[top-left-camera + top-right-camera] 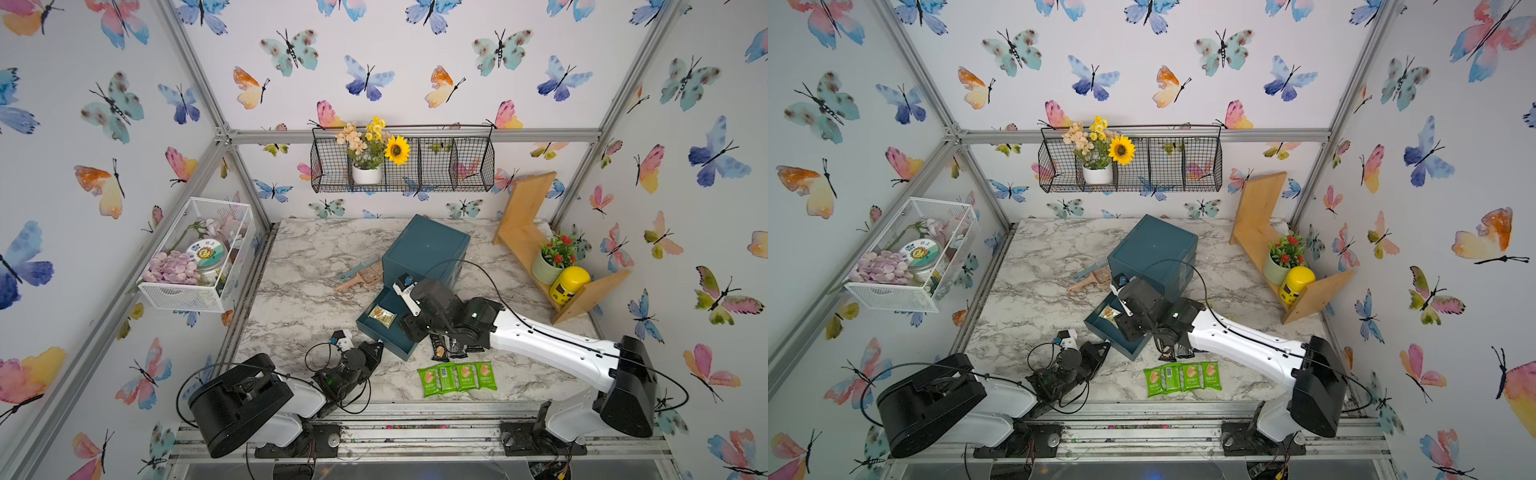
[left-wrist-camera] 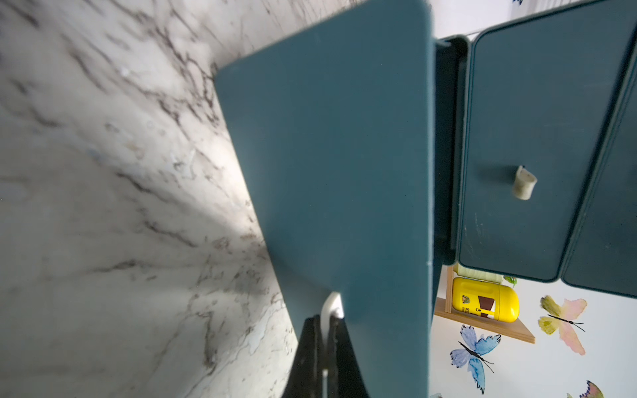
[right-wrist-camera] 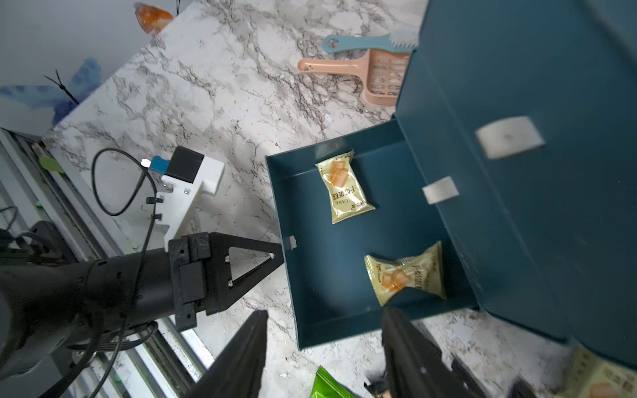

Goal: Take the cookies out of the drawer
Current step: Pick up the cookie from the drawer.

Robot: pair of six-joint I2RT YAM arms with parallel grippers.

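Cookies (image 3: 345,187), two, lie in the drawer (image 1: 384,338), in a top view at nine o'clock of the right gripper (image 3: 325,312), open, empty, nearer; left gripper (image 3: 279,256) pinches the handle (image 3: 292,242).

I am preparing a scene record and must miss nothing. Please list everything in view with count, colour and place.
pale yellow wrapped cookie packets: 2, pale yellow, in open teal drawer
green cookie packets: 4, bright green, row near marble table front
black cookie packets: unclear, black, under right arm
box-shaped drawer cabinet: 1, dark teal, table middle
long-handled brush: 1, light blue, beside cabinet
slotted scoop: 1, peach, beside brush
wire wall basket: 1, black, back wall
mesh basket: 1, white, left wall
wooden shelf: 1, tan, right side
left gripper: 1, black, shut on white drawer handle
right gripper: 1, black, open above drawer
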